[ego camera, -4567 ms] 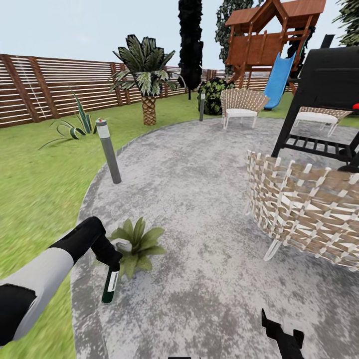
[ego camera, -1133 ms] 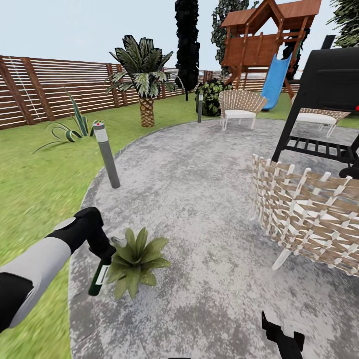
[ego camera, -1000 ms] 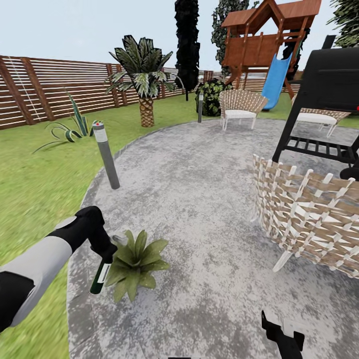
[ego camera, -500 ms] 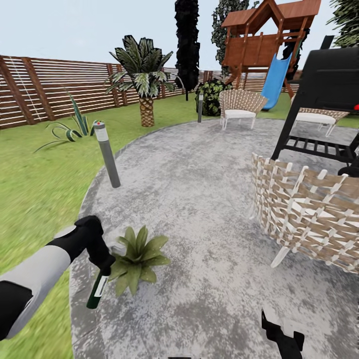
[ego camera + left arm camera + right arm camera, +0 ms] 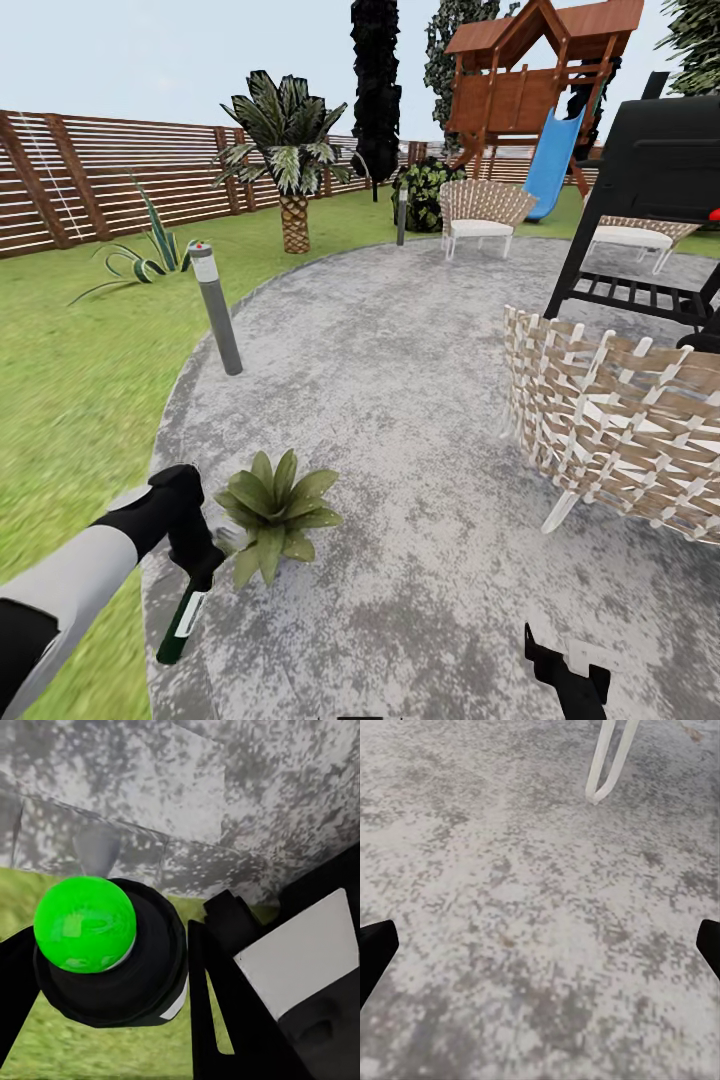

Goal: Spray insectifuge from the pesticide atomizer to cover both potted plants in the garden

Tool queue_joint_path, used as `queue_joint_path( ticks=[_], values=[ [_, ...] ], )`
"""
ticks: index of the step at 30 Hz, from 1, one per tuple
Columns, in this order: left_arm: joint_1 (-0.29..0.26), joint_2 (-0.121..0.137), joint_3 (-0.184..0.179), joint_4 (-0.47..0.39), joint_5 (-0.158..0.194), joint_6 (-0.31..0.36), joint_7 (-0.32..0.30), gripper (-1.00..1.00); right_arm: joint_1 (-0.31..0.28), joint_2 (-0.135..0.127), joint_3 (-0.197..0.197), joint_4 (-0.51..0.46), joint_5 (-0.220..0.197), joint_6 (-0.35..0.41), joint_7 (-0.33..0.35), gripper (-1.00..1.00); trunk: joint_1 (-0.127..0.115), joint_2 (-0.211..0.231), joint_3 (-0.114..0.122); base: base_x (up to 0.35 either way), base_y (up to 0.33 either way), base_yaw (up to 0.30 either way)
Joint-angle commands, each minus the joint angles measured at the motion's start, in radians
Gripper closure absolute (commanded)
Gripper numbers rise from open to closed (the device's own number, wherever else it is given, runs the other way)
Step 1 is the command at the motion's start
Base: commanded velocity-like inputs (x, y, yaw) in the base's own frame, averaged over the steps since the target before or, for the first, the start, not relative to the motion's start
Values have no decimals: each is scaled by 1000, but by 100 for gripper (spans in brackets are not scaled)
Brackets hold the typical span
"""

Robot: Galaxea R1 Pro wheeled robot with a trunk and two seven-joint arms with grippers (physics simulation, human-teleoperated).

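Potted plants: one (image 5: 272, 507) — a low green rosette
Pesticide atomizers: one (image 5: 184, 620)
Woven chairs: three (image 5: 620, 440) — near, far, right
Bollard lights: two (image 5: 216, 309)
Palms: one (image 5: 290, 160)
Play sets: one (image 5: 535, 80)

The patio (image 5: 400, 400) looks like rough, mottled grey stone, matt throughout. At the upper left of the head view, the fence (image 5: 110, 180) is brown slatted wood with a dull finish. The chair (image 5: 620, 440) at the right is woven tan and white wicker on thin white legs that look like metal. The pesticide atomizer (image 5: 183, 625) looks like smooth plastic, dark green with a white label; in the left wrist view its rounded tip (image 5: 85, 924) is glossy bright green. The left pincer (image 5: 205, 565) is matt black. The potted plant (image 5: 272, 505) has smooth, softly shaded leaves.
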Motion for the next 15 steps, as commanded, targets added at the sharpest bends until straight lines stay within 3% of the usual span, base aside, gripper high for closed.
queue_joint_path(
  ticks=[1,4,8,15],
  values=[
    [9,5,1,-2,-6,10,8,100,0,0,2,1,-8,-4,1,-100,0,0,-1,0,0,0],
    [26,28,38,-2,1,8,64,100,0,0,2,1,-8,-4,1,-100,0,0,-1,0,0,0],
    [30,25,127,-9,3,7,81,100,0,0,2,1,-8,-4,1,-100,0,0,-1,0,0,0],
    [29,20,147,-14,3,8,82,100,0,0,2,0,-8,-4,1,-100,0,0,-1,91,77,0]
  ],
)
